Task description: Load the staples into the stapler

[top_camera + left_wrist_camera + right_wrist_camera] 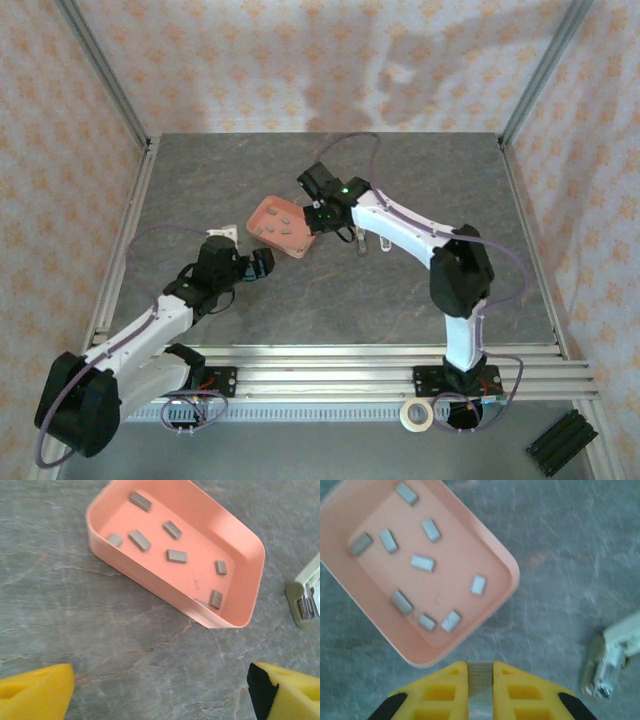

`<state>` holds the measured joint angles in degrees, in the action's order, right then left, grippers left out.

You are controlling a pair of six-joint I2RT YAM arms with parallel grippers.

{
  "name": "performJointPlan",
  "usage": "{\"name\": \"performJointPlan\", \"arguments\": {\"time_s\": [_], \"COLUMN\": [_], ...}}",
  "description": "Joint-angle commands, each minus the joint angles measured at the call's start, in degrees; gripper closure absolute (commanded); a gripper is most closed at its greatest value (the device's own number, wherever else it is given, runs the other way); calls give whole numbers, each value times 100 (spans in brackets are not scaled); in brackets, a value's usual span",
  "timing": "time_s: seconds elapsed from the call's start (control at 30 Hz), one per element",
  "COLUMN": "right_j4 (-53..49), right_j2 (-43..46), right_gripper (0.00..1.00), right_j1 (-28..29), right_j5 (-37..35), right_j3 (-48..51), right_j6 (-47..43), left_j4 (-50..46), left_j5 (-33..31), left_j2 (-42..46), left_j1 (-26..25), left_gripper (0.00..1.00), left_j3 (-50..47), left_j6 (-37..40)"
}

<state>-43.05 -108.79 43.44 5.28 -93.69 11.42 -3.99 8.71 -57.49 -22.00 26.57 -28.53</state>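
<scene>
The staples (422, 562) are small dull-grey strips. They are probably light and stiff along their length, but apt to skid or break apart if pinched askew. The surest hold is likely across the two long flat sides, square at mid-length.

Most lie loose and apart on the floor of the salmon tray (512, 577), which sits about the middle of the tabletop (300, 300), a little toward its far edge. One staple strip (480, 680) is clamped between the yellow fingers of the right tool (480, 672). Its jaws stand narrow on the strip's flat sides, just outside the tray's rim on the side toward the stapler (607, 662).

The stapler lies near the tray, toward the tabletop's right edge and not touching it. Whether its channel stands open I cannot tell. Getting the strip in will likely call for lining it up with that channel.

The left tool (160, 685) is spread wide and empty over bare tabletop toward the near-left corner from the tray.
</scene>
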Motion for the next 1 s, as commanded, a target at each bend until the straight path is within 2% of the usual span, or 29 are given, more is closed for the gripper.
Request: {"name": "performJointPlan", "arguments": {"time_s": [0.0, 0.23, 0.43, 0.63, 0.97], "right_j4": [100, -152, -107, -20, 0], "right_j2": [568, 1681, 2114, 1809, 1417], "right_gripper": [85, 85, 85, 85, 85], "right_j1": [-42, -70, -224, -445, -503], "right_j5": [-177, -323, 124, 556, 777], "right_j3": [677, 2084, 3007, 3291, 3454], "right_j6": [244, 564, 809, 844, 848], "left_j4": [278, 573, 783, 786, 781], "left_j5": [-318, -544, -666, -782, -871], "left_j2": [-341, -1052, -1296, -1260, -1210], "left_j1": [-282, -911, -1135, -1171, -1171], "left_gripper": [11, 10, 10, 10, 10], "left_j3": [279, 624, 674, 622, 511], "left_j6": [-62, -7, -73, -92, -13]}}
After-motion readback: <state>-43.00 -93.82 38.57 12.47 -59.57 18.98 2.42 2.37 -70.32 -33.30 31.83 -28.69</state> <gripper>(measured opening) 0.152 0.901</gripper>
